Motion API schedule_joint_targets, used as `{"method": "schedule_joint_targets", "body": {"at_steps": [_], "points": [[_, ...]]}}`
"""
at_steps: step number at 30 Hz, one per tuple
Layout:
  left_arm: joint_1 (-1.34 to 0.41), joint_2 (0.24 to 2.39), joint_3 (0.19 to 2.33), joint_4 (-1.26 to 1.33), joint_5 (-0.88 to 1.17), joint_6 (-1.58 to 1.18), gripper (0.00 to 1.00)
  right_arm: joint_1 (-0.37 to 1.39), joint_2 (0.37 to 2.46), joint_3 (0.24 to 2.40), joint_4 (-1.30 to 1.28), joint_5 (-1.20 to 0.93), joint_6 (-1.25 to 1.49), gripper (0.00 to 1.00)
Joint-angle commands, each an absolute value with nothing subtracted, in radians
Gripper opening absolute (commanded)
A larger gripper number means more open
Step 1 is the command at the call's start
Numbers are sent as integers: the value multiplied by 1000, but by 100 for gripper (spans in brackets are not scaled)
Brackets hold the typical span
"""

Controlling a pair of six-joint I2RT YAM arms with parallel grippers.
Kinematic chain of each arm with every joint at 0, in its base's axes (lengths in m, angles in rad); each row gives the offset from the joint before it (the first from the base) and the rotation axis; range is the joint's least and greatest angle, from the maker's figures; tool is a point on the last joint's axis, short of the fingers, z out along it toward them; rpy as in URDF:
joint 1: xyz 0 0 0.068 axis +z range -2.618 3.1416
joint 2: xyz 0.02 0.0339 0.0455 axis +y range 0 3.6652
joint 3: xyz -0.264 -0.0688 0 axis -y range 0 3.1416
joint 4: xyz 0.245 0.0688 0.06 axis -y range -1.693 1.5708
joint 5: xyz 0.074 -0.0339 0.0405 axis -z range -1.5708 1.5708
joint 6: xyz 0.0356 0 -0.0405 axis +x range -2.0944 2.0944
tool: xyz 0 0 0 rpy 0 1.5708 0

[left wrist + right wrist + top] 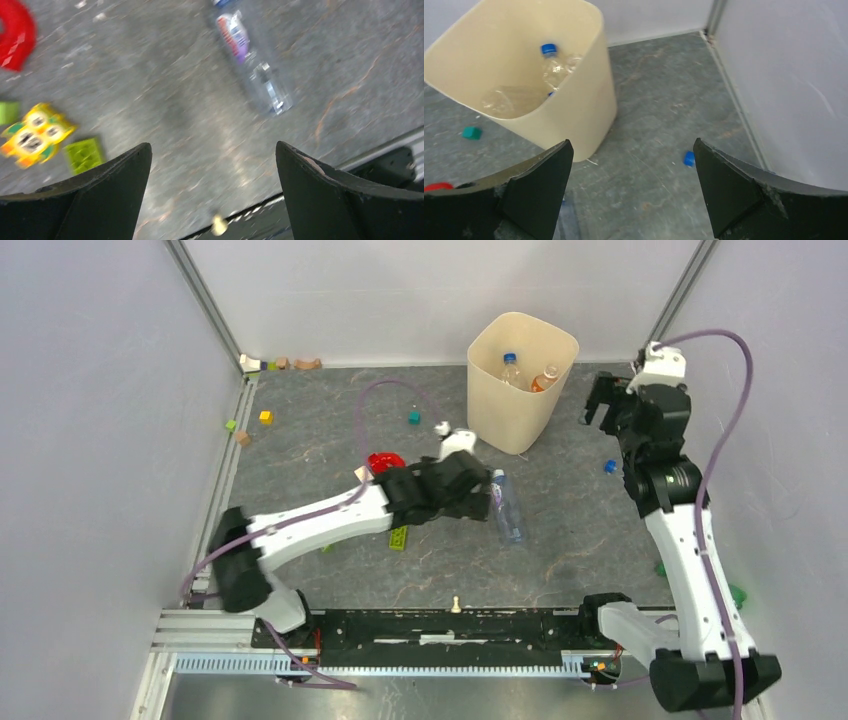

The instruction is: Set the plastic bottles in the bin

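With the left gripper [212,150] and right gripper [631,145] both gaping empty, a clear bottle [507,505] lay flat just beside the left one, near the bin [505,410] holding at least three others, and I reckoned an off-centre pinch could send it rolling away.

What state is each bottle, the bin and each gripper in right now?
bin: upright, at least three bottles inside.
blue-capped bottle: in the bin.
orange-tinted bottle: in the bin.
third bottle: in the bin.
clear bottle: lying flat outside the bin, ungripped.
left gripper: open, empty, near the clear bottle.
right gripper: open, empty, beside the bin.
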State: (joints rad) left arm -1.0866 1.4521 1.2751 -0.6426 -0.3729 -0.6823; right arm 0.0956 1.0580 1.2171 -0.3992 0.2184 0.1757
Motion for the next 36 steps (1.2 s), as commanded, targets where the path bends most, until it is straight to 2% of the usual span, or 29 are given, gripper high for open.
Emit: {"method": "schedule_joint_targets", "body": {"at_steps": [1, 5, 11, 20, 23, 26, 32, 36], "points": [[-1144, 1725, 1552, -650, -456, -832, 100, 92, 922, 1165, -438, 400, 202, 98], [-1158, 2018, 1860, -770, -475, -849, 100, 92, 864, 1156, -476, 358, 189, 98], [-1157, 2298, 2205, -970, -556, -833, 100, 92, 769, 1118, -491, 318, 188, 98], [-1140, 2387, 2171, -982, -543, -847, 99, 91, 715, 1087, -497, 277, 163, 98], [-1138, 2396, 2132, -956, -524, -844, 92, 92, 711, 1079, -497, 273, 160, 98], [-1138, 2399, 2095, -941, -508, -846, 80, 92, 705, 1072, -497, 274, 158, 98], [-1136, 2379, 2011, -872, -479, -831, 68, 92, 690, 1066, -494, 269, 158, 98], [-1134, 2350, 1963, -849, -480, -818, 50, 91, 686, 1066, -494, 264, 156, 98]]}}
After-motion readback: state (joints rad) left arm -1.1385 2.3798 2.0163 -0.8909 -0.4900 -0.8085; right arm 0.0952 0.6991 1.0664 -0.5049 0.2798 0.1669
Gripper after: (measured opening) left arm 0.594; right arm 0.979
